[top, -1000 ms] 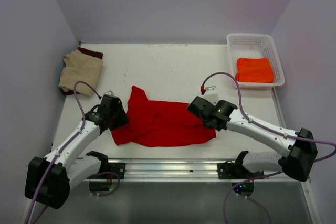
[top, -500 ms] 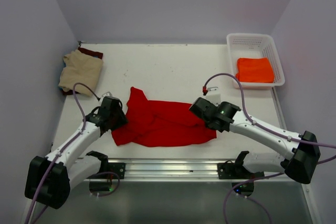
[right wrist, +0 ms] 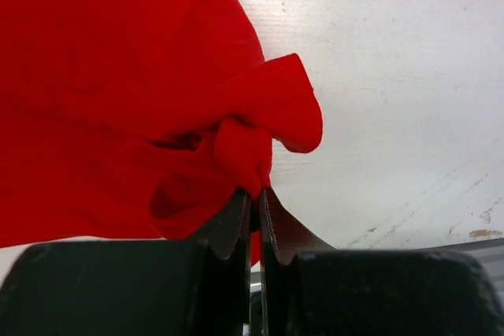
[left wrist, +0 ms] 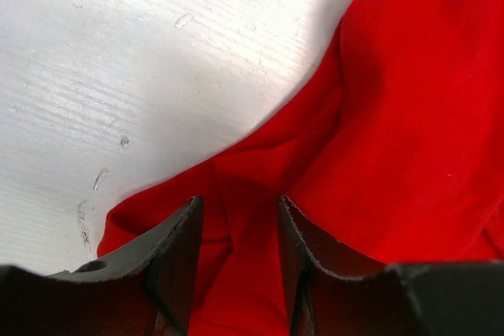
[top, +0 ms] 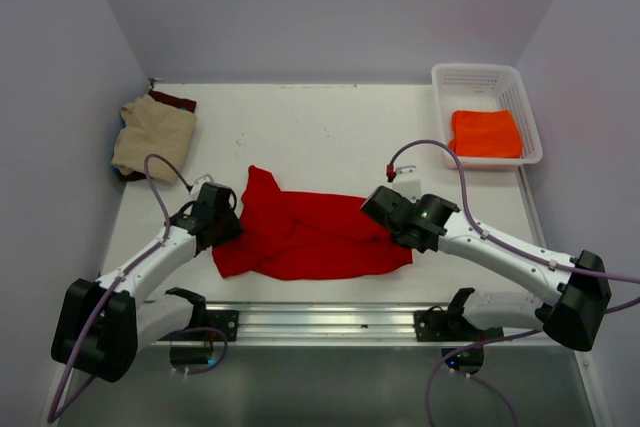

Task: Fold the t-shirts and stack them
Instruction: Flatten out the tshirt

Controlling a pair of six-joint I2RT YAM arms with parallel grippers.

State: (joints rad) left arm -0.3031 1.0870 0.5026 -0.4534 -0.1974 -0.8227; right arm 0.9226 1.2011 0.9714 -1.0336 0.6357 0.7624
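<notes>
My right gripper pinched the red t-shirt at 3 o'clock; my left gripper, spread, apparently straddled its 9 o'clock fold, needing a deep bite.

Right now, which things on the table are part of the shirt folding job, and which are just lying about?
Part of the job: red t-shirt, loose in the middle; tan t-shirt, folded on a dark maroon t-shirt, far left; orange t-shirt, folded.
Just lying about: white basket holding the orange one; metal rail at the near edge.
</notes>
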